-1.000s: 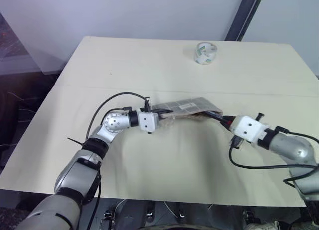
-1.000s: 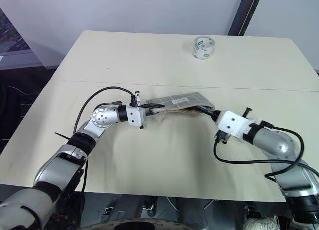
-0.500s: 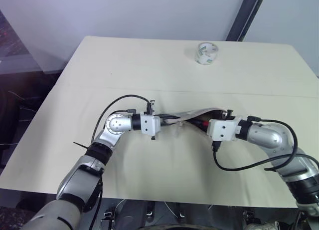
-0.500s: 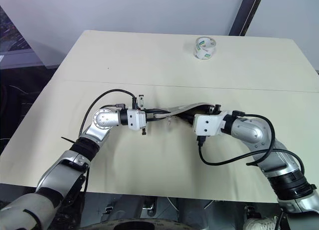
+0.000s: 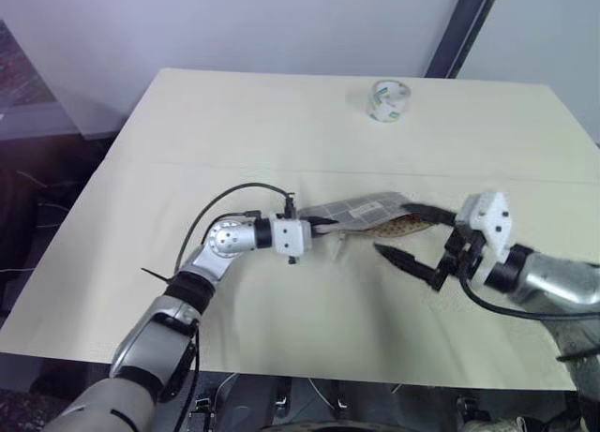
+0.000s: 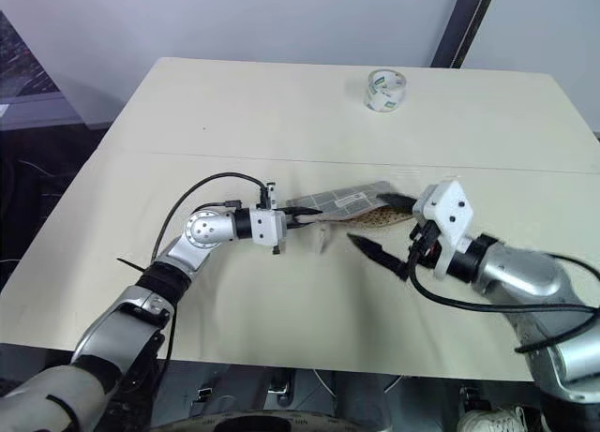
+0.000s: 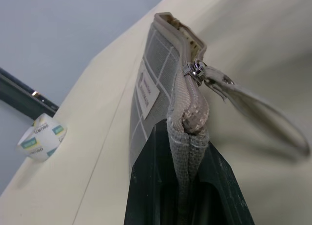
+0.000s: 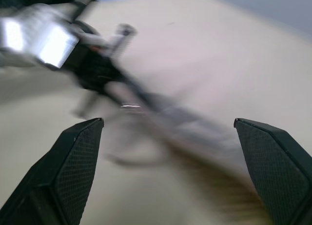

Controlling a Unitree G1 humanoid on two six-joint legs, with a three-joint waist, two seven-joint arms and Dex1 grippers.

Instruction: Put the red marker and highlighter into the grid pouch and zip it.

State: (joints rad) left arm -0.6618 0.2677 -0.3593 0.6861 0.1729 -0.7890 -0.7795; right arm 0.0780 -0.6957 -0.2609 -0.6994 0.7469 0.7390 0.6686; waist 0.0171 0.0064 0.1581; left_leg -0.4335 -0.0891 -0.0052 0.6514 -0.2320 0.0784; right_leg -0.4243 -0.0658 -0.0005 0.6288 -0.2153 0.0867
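Left gripper [image 5: 314, 228] pinches grid pouch [image 5: 366, 212] end mid-frame, right gripper [image 5: 410, 235] spread wide nearby w/o contact; pouch may sag, zip snagging

Left gripper [image 5: 317, 228] clamped tight — right gripper [image 5: 412, 235] spread wide.

Grid pouch [image 5: 367, 214]: grey fabric, white grid lines, small white label. Near table middle, one end lifted, zipper edge up, pull tab [image 7: 253, 110] hanging loose. Far end sagging, brownish inside showing.
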